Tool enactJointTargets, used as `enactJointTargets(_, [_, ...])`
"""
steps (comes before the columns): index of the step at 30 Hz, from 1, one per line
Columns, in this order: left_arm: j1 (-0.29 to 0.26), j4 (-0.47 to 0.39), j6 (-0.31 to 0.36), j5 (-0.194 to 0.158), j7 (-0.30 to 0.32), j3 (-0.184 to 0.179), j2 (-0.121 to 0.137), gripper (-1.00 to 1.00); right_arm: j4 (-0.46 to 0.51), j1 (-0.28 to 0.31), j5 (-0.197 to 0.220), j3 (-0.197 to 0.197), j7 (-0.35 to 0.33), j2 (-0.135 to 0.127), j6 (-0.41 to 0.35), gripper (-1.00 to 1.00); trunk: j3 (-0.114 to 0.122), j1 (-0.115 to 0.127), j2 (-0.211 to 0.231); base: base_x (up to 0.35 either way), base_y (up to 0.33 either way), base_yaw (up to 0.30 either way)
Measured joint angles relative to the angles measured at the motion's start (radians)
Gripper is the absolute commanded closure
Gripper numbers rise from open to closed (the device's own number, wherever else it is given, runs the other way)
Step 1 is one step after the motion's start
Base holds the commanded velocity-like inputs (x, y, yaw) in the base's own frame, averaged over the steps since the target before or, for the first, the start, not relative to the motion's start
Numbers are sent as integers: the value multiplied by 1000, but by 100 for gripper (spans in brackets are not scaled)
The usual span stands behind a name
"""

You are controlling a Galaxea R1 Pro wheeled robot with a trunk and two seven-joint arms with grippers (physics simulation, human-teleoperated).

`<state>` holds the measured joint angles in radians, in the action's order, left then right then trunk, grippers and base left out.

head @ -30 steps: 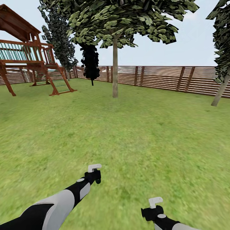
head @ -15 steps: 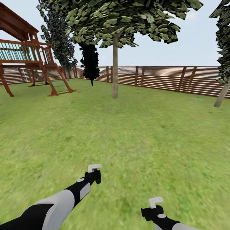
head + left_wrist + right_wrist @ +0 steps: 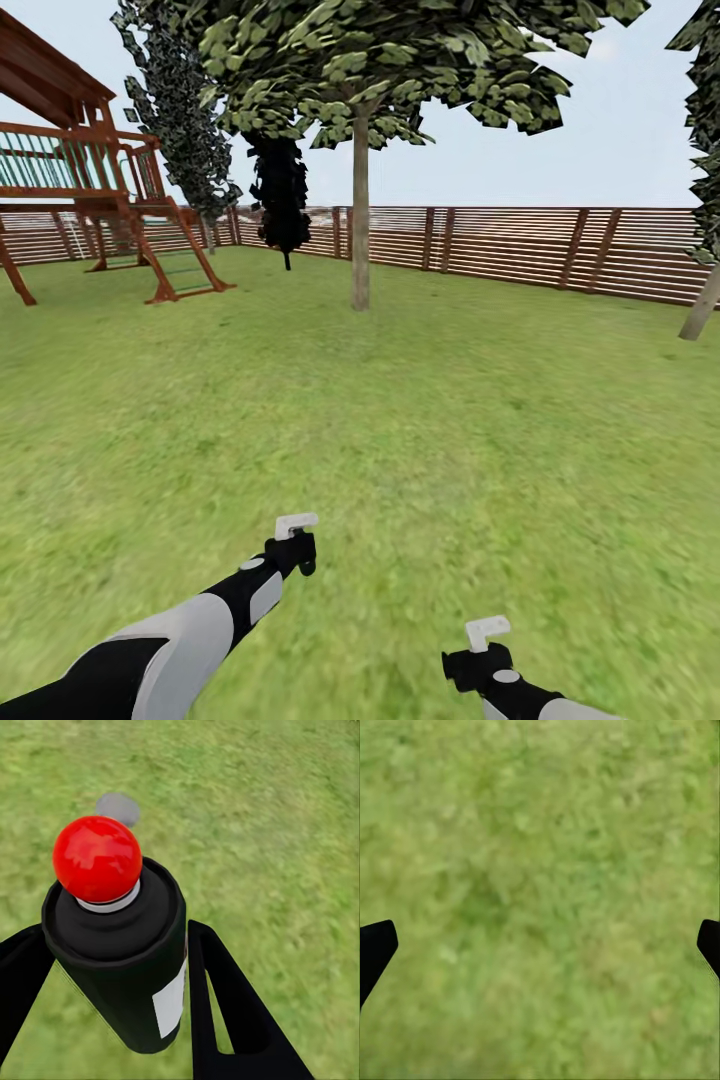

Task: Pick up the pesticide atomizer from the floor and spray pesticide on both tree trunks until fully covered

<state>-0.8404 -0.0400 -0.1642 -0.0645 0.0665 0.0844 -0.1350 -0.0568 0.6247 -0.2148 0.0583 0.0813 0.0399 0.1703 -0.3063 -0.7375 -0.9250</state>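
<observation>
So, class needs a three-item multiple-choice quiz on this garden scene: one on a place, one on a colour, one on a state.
1. Where is the playset?
A. far left, by the fence
B. far right
C. beside the arms

2. What colour is the atomizer's nozzle tip?
A. blue
B. red
C. white

3. How is the right gripper?
A. shut on a bottle
B. open
C. shut on a leaf

Answers:
A, the playset stands left before the fence.
B, the pesticide atomizer in the left gripper has a red ball tip.
B, the right gripper has fingers far apart over grass.
</observation>
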Motion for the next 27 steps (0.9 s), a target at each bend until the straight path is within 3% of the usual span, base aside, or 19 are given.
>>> enactJointTargets(27, [0, -1, 0, -1, 0, 0, 0, 100, 0, 0, 0, -1, 0, 0, 0, -100, 0, 0, 0, 350, -19, 0])
